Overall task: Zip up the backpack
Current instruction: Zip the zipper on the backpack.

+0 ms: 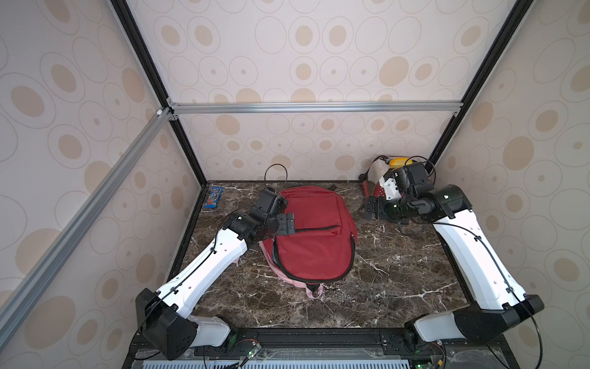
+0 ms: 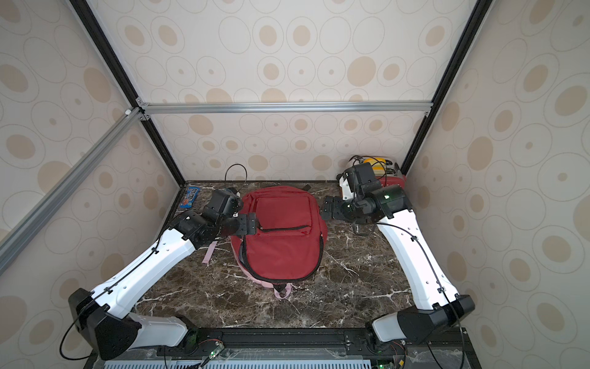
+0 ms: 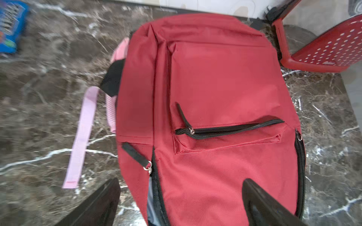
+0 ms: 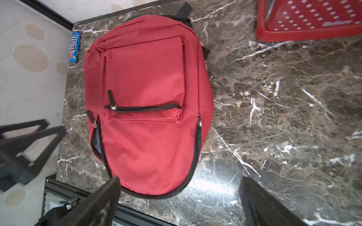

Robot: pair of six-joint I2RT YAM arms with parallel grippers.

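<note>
In a top view the red backpack (image 1: pixel 316 246) lies flat toward the table's (image 1: pixel 399 281) far edge, the left arm (image 1: pixel 207 265) hiding its side. Left wrist: left gripper (image 3: pixel 180 181) spread wide, empty, fingers (image 3: pixel 98 205) cropped. Right wrist: right gripper (image 4: pixel 179 177) likewise, blurred.

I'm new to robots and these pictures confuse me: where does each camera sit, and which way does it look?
Top views: high above the robot's base, looking down at the backpack on the table; left arm, left gripper, right arm, right gripper show.
Left wrist: on the left arm, looking past its open fingers onto the backpack's zips.
Right wrist: on the right arm, looking past its open fingers at the backpack.
Shared: all four show the backpack and the candy packet.
</note>
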